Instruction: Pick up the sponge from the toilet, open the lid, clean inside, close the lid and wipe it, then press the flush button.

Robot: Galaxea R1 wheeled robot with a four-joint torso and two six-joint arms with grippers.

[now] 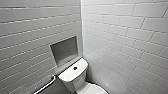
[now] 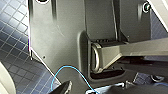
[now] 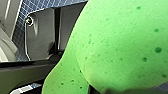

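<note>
One green sponge (image 3: 120,45) is bulging in the right gripper, fingers apparently clamping it; squashy foam is risking slipping free and dropping before reaching the toilet (image 1: 73,74).

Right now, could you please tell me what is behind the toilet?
Behind the toilet stands a white tiled wall with a square recessed niche just above the tank. The tank itself covers the wall directly behind it.
</note>
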